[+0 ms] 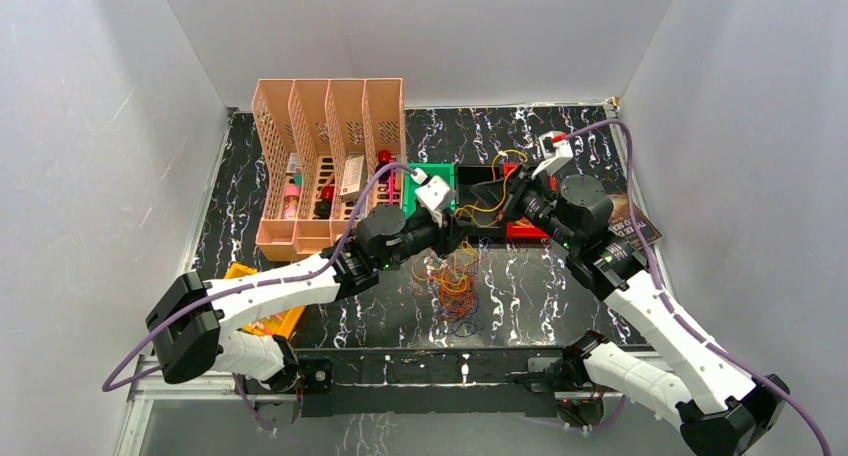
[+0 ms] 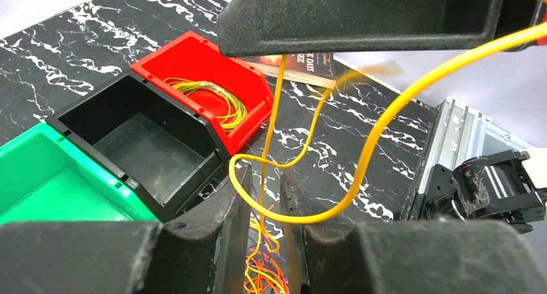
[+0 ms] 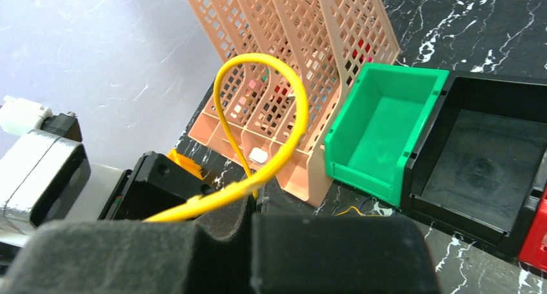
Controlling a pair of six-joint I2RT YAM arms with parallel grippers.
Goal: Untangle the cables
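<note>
Right pincer (image 3: 251,211) tight on yellow cable (image 3: 258,57)

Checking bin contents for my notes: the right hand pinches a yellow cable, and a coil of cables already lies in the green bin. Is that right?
Not quite. The coil lies in the red bin; the green bin is empty, as the left wrist view shows. The right hand does pinch a yellow cable.

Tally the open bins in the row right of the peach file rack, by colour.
Green bin: 1
Black bin: 1
Red bin: 1
Total: 3
</note>
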